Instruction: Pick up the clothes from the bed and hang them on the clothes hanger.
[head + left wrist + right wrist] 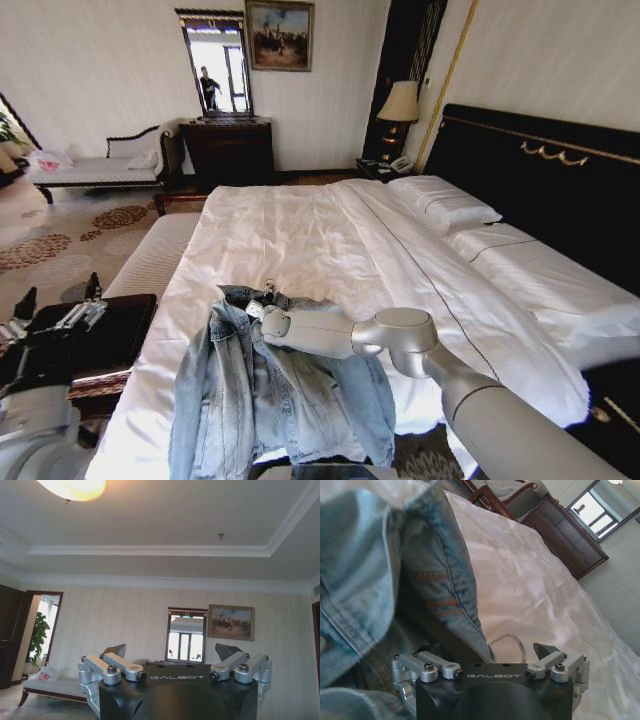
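Observation:
The clothes, a light-blue denim jacket (280,390), lie spread on the near end of the bed (330,240), collar toward the far wall. A slim curved hook (509,642) of the clothes hanger sticks out at the collar (445,575); the hanger's remaining part is hidden in the denim. My right gripper (262,302) reaches in from the right and sits at the collar, open, its jaws on either side of the collar edge and hook (487,650). My left gripper (58,300) is held up at the lower left, off the bed, open and holding nothing (172,650).
A dark wooden stand (110,335) is beside the bed's near left corner, with a white padded bench (150,255) beyond it. Pillows (445,205) lie against the black headboard (540,170). A chaise (95,170), dresser (228,150) and lamp (400,105) line the far wall.

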Controlling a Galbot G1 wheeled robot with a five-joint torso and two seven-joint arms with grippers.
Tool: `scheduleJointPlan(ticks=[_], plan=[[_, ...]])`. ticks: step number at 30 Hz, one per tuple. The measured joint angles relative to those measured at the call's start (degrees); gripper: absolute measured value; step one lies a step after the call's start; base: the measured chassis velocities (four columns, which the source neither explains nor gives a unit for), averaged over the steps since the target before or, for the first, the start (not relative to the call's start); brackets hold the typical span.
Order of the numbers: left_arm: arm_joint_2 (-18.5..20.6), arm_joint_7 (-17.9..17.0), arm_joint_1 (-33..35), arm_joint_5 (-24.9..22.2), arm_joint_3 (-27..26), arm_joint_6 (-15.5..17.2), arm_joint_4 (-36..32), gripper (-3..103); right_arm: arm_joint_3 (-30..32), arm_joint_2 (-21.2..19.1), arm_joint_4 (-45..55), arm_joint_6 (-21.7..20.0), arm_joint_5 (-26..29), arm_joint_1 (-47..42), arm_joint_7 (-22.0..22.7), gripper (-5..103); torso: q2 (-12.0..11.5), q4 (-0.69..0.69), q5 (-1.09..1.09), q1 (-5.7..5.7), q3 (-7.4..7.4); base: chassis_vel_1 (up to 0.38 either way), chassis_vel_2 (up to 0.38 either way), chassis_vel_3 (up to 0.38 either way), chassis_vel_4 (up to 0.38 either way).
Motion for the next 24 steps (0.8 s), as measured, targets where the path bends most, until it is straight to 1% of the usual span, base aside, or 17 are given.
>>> scheduleJointPlan(ticks=[8, 11, 16, 24], plan=[[-0.62, -0.07, -0.2, 0.07, -0.62, 0.41, -0.54, 100, -0.24, -0.03, -3.07, 0.42, -1.49, -0.36, -2.98, 100, 0.0, 0.0, 0.0, 0.0, 0.0, 0.0, 0.0, 0.0, 0.0], [-0.99, -0.09, -0.17, 0.07, -0.86, 0.42, -0.54, 100, -0.44, -0.04, -3.77, 1.17, -1.99, -0.47, -4.24, 100, 0.0, 0.0, 0.0, 0.0, 0.0, 0.0, 0.0, 0.0, 0.0], [-1.3, -0.09, -0.14, 0.13, -0.88, 0.43, -0.53, 100, -0.62, -0.06, -3.83, 1.8, -2.16, -0.63, -4.68, 100, 0.0, 0.0, 0.0, 0.0, 0.0, 0.0, 0.0, 0.0, 0.0], [-1.14, -0.09, -0.21, 0.19, -0.82, 0.43, -0.47, 100, -1.2, -0.08, -2.93, 2.2, -1.78, -0.82, -4.16, 100, 0.0, 0.0, 0.0, 0.0, 0.0, 0.0, 0.0, 0.0, 0.0]])
